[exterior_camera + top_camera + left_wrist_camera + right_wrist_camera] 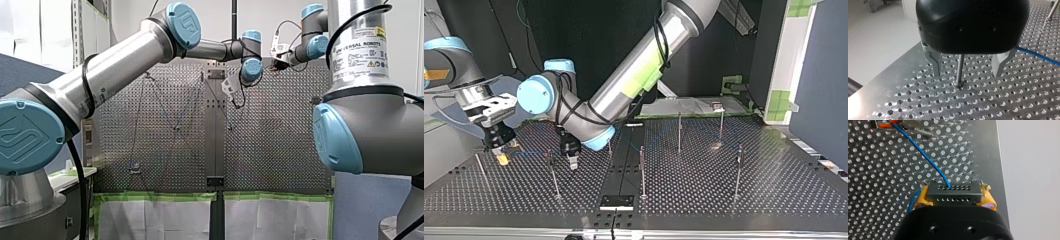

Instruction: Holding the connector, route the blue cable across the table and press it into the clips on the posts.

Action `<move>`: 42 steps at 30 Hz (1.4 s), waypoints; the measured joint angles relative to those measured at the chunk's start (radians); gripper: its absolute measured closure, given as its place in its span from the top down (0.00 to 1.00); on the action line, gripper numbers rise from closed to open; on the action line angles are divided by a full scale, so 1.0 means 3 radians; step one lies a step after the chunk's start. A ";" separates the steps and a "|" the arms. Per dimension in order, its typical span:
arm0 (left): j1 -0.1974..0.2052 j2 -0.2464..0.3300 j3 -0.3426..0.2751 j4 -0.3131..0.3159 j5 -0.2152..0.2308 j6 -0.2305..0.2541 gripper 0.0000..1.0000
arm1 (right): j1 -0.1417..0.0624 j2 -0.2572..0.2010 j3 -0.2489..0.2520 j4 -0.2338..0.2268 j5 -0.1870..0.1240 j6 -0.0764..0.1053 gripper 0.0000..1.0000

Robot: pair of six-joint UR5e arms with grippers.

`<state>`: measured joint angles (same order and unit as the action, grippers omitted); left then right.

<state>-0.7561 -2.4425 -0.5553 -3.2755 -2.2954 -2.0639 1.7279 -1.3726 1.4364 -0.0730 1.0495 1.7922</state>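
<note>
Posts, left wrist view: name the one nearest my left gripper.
The post upright between my left gripper's open fingers; the other post stands beyond the blue cable.

This is a robotics lab, set up as a test cell. Two industrial arms, my left arm (120, 65) and my right arm (370, 125), flank a perforated metal table (724, 190). The right one carries a maker's label (361, 52). Thin metal posts (642, 170) stand in the table's holes, and stamped letters (889, 95) mark the rows along one edge. Green tape (160, 196) lines the front view's near edge, with a blue partition (824, 75) beside the table.
</note>
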 joint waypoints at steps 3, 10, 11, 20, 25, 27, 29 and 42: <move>0.0000 0.0000 0.0000 0.0000 0.0000 0.0000 1.00 | 0.0000 0.0000 0.0000 0.0000 0.0000 0.0000 0.00; 0.0004 0.0004 -0.0002 0.0002 0.0002 0.0001 1.00 | 0.0000 0.0000 0.0000 0.0000 0.0000 0.0000 0.00; 0.0007 0.0006 -0.0004 0.0003 0.0003 0.0002 1.00 | 0.0000 0.0000 0.0000 0.0000 0.0000 0.0000 0.00; 0.0062 0.0054 -0.0033 0.0032 0.0027 0.0020 1.00 | 0.0001 0.0000 0.0000 0.0000 -0.0001 0.0000 0.00; 0.0086 0.0076 -0.0046 0.0045 0.0037 0.0028 1.00 | 0.0002 0.0001 0.0001 0.0000 -0.0001 0.0000 0.00; 0.0092 0.0081 -0.0049 0.0048 0.0039 0.0030 1.00 | 0.0002 0.0001 0.0001 0.0000 0.0000 0.0000 0.00; 0.0096 0.0083 -0.0050 0.0050 0.0040 0.0031 1.00 | 0.0001 0.0001 0.0001 0.0000 0.0000 0.0000 0.00; 0.0082 0.0102 -0.0072 0.0072 0.0061 0.0051 1.00 | -0.0003 -0.0002 -0.0002 -0.0001 0.0000 0.0000 0.00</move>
<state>-0.7316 -2.4119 -0.5770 -3.2538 -2.2771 -2.0486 1.7270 -1.3733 1.4358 -0.0732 1.0496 1.7922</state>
